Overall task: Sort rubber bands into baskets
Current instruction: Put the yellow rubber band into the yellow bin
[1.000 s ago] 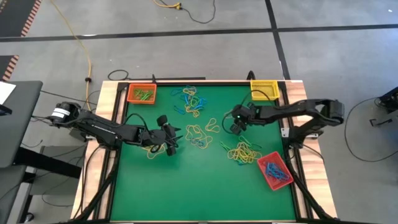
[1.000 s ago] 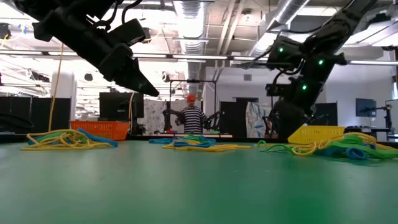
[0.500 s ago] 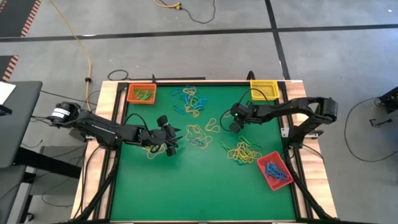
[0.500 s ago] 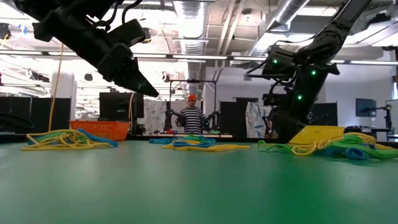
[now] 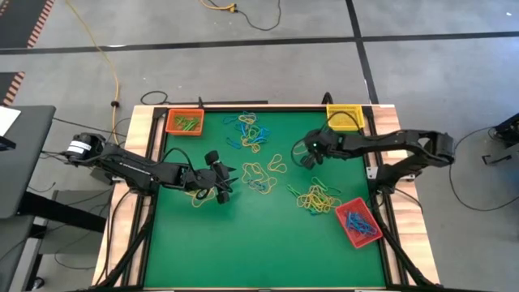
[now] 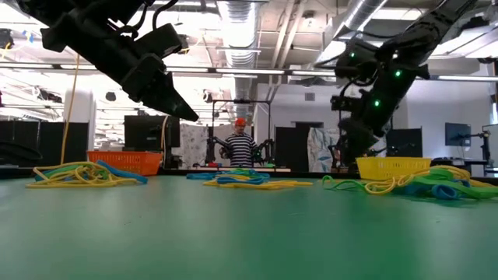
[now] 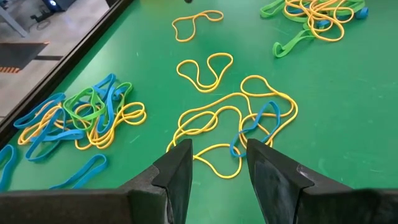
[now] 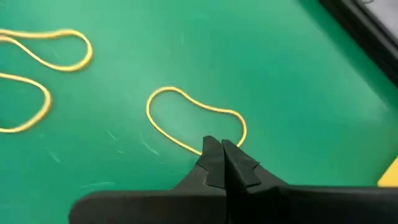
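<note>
The green surface (image 5: 243, 235) carries three baskets; the yellow basket (image 5: 344, 117) sits just beside the right arm. Scattered rubber bands lie mid-surface. The right tool (image 8: 222, 163) is shut and empty above a yellow rubber band (image 8: 186, 115) — pickup still to come; then likely a lift toward the yellow basket. The left tool (image 7: 217, 163), fingers parted and empty, hovers over a yellow-and-blue tangle (image 7: 236, 121).

Overhead, table-level (perhaps), two wrist-close
</note>
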